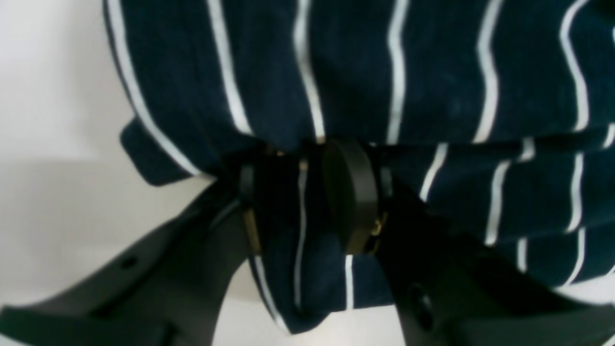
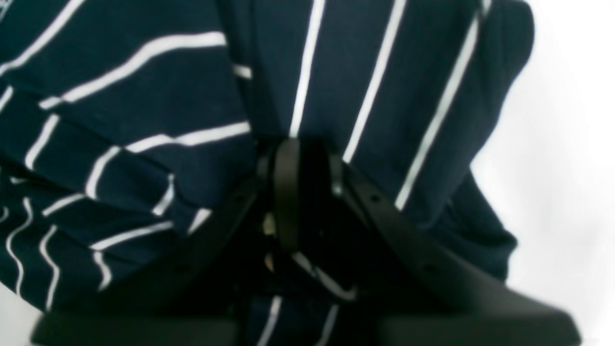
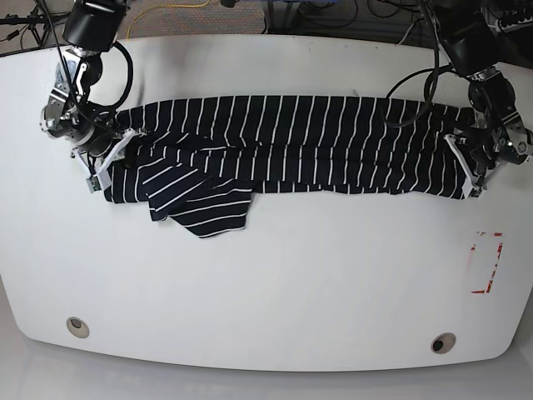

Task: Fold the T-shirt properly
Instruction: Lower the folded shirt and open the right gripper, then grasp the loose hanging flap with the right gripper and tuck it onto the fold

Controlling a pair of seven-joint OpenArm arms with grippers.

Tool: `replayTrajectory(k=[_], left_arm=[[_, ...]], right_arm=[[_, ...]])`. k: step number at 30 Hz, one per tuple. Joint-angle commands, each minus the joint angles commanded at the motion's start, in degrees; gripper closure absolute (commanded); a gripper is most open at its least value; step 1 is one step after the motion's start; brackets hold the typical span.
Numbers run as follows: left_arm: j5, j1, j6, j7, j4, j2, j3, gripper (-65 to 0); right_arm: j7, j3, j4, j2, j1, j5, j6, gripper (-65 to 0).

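Striped shirt stretched between two arms

Table (image 3: 266, 283), white and rounded at the corners, fills the base view. Across its upper half lies the T-shirt (image 3: 308, 142), dark navy with thin white stripes, folded lengthwise into a long band that runs from one arm to the other. One short sleeve (image 3: 200, 208) sticks out from the band's lower edge toward the near side, its stripes slanting against those of the body, and the fabric around it is bunched and creased.

At the band's end on the right of the base view sits the left gripper (image 3: 475, 162), low at the table surface and touching the cloth edge. In the left wrist view the left gripper's fingers (image 1: 353, 192) are pressed onto a gathered fold of the shirt (image 1: 384, 72), with striped fabric squeezed between them and draping down below.

At the opposite end, on the left of the base view, the right gripper (image 3: 104, 158) meets the shirt's corner. In the right wrist view its fingers (image 2: 287, 192) pinch a bunched fold of the shirt (image 2: 375, 86), the two pads close together with dark cloth between them.

Near the table's right edge is a small red-outlined marking (image 3: 487, 262), well apart from the garment. Two round holes (image 3: 77, 326) sit near the front edge.
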Motion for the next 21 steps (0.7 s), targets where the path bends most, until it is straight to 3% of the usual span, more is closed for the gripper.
replayTrajectory(k=[8,16,21], left_arm=[[0.00,0.35,0.00,0.09,0.09,-0.79,-0.09,-19.7],[0.00,0.35,0.00,0.18,0.09,-0.79,-0.26,-19.7],[0.00,0.35,0.00,0.18,0.09,-0.70,-0.18,-19.7]], right_arm=[[-3.69,0.09,8.44,-0.26,4.40,-0.26,0.00,-10.5],[-4.92,-0.26,8.70,-0.44,11.52,-0.18,0.00,-38.2],[-4.84,-3.08,4.04,-2.81,16.70,-0.44,0.00,-41.4]])
